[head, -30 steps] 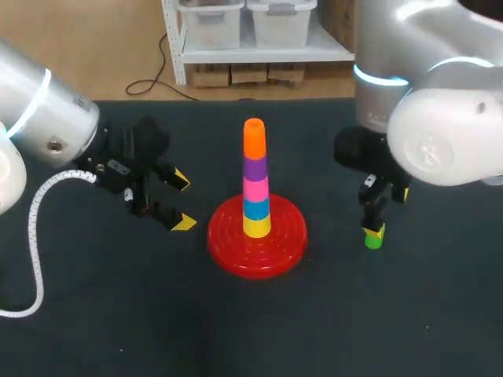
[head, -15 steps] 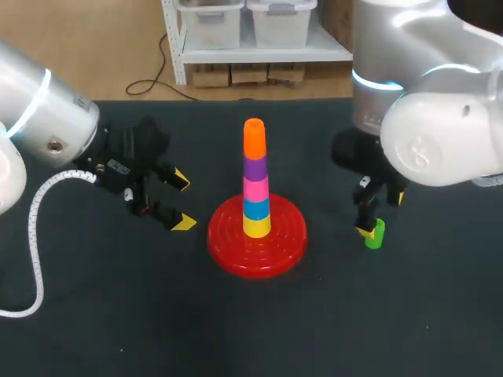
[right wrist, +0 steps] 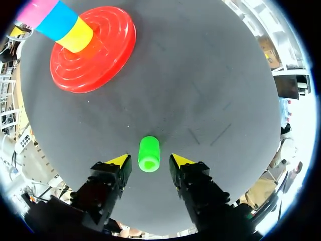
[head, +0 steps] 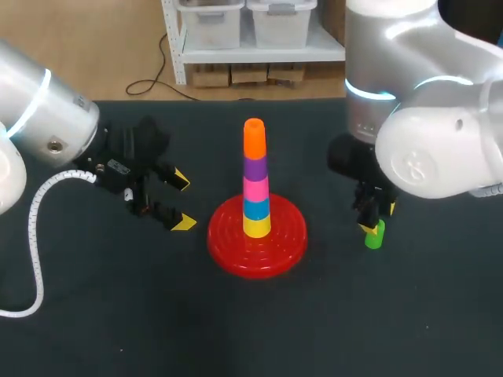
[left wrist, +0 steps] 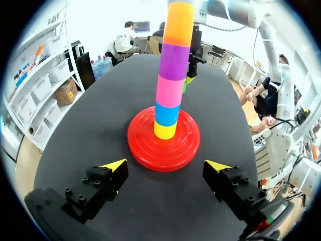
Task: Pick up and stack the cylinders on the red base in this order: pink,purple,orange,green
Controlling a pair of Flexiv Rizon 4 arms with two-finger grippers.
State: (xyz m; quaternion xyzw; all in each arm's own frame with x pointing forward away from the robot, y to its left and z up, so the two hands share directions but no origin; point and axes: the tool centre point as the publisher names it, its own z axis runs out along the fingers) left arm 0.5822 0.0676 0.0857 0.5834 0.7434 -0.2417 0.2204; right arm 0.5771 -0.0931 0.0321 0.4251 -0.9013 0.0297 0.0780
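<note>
Presently keeps right jaws spread apart around the green cylinder [right wrist: 149, 153], which stands untouched on the counter [head: 118, 314] right of the red base [head: 229, 250]. Holds left jaws apart too, left of the base, facing its yellow-blue-pink-purple-orange stack [head: 255, 177].

Head camera high, behind; wrist cameras low, close; all share red base [head: 256, 239].

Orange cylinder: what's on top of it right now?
Nothing; the orange cylinder is topmost. The green cylinder stands on the table between the right pincer's open fingers. Any post inside is covered.
</note>
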